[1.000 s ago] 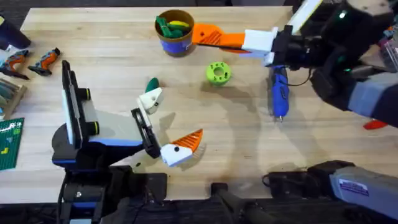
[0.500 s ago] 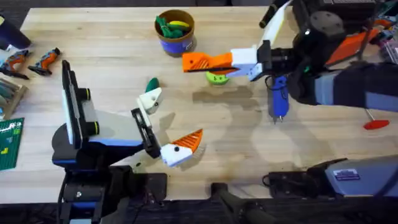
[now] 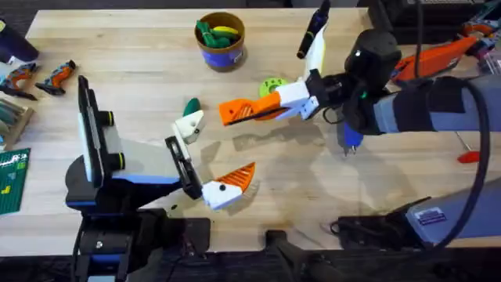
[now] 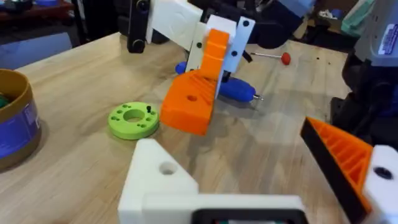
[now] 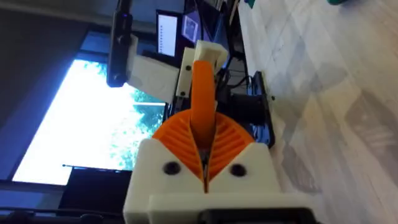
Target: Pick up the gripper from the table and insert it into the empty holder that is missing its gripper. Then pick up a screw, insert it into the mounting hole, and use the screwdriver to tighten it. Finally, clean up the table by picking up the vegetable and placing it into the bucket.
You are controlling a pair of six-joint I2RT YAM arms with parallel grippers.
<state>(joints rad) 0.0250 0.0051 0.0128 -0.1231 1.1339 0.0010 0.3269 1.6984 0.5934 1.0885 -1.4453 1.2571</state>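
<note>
Two end effectors were out over the tabletop, and the right end effector (image 3: 262, 107) was the busy one. It reached in from the right edge and hung above the middle, its orange pads clenched on what looked like the gripper (image 3: 231, 112), though pad and part share a colour and the join was hard to read. In the left wrist view that orange wedge (image 4: 189, 106) tilted down with its mounting hole showing.

The left end effector (image 3: 215, 153) sat toward the near edge, spread wide with nothing between its fingers. One finger carried an orange tip, the other was the bare white holder (image 3: 190, 125). The gripper hovered just to the right of that holder, not touching it.

The vegetable (image 3: 191, 105) lay on the wood just behind the holder. The bucket (image 3: 221, 48) stood by the far edge with green and yellow pieces inside. A lime-green disc (image 3: 271, 84) lay beyond the right end effector. The screwdriver (image 3: 350, 131) lay half hidden under the right arm.
</note>
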